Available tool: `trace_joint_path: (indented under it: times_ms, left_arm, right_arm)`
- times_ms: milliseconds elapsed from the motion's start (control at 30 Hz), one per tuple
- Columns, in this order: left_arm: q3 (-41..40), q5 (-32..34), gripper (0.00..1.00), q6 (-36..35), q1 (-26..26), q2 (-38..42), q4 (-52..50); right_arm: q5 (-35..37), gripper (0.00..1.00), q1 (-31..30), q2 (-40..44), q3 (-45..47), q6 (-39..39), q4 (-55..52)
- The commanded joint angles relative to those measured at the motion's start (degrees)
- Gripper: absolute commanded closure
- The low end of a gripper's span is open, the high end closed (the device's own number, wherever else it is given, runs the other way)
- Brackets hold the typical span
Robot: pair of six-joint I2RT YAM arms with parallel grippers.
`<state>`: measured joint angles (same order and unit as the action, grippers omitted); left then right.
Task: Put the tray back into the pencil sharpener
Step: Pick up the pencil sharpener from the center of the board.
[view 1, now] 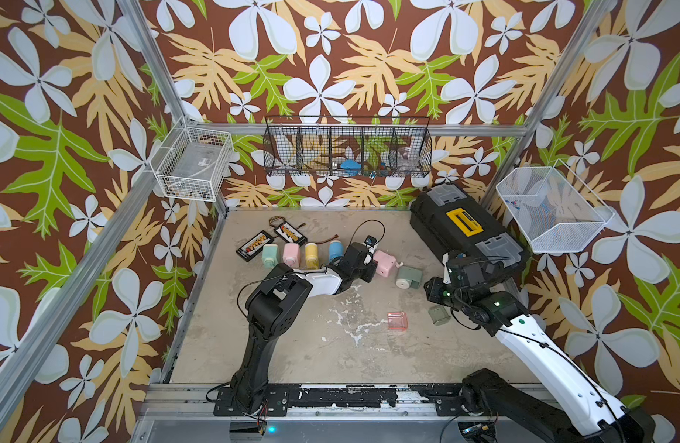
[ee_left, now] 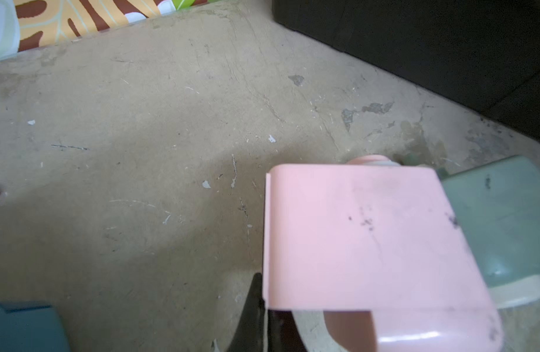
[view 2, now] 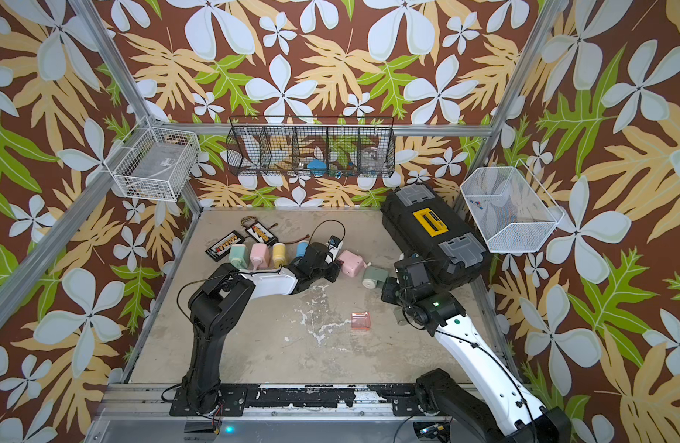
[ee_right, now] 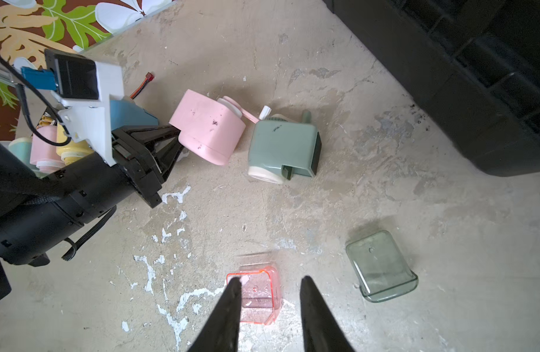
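The worn, beige, paint-flecked bench (view 1: 330,345) fills the floor of the cell. At its far right corner sits a big black plastic toolbox with a yellow latch (view 1: 465,226), set at an angle. On the back wall hangs a long black wire-mesh basket with compartments (view 1: 348,147).

The left arm reaches across the bench to the boxy pink plastic pencil sharpener (ee_right: 208,128), which lies tipped over near the middle, its crank end towards the toolbox. The left gripper (ee_right: 179,138) is clenched on the thin edge of that sharpener's wall at its open end. Touching the pink one on the toolbox side lies a sage-green plastic pencil sharpener with a cream base (ee_right: 282,146), also on its side, its empty slot showing dark.

Against the left arm's far side stands a row of four small pastel sharpeners (view 1: 291,254): teal, pink, yellow and blue.

The right gripper (ee_right: 271,279) is released, jaws apart and grasping nothing, poised above the clear pink plastic tray (ee_right: 259,301). In the right wrist view one finger overlaps the tray's corner; whether it touches cannot be told. The tray rests on the bare bench, open side up, well apart from the pink sharpener and nearer the robot. Beside it, towards the right arm, lies a clear grey-green plastic tray (ee_right: 381,268).
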<state>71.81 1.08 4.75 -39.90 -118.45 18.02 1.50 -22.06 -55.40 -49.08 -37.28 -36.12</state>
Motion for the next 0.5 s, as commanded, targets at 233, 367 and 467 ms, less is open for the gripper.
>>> trace_joint_path:
  times_ms: [233,367,467]
  left_arm:
    - [-9.55,-2.48,1.00,12.34,-0.04,10.36,6.34]
    - [-13.61,-3.09,1.00,16.17,-0.02,14.02,7.66]
    - [-15.74,-3.37,1.00,18.29,0.01,16.05,8.30]
  right_arm:
    - [-14.04,0.40,0.30,-2.05,-0.47,-8.25,8.99]
    - [-21.74,0.18,0.34,-5.66,1.40,-13.91,19.59]
    - [-25.25,0.07,0.26,-10.35,1.24,-16.09,25.43]
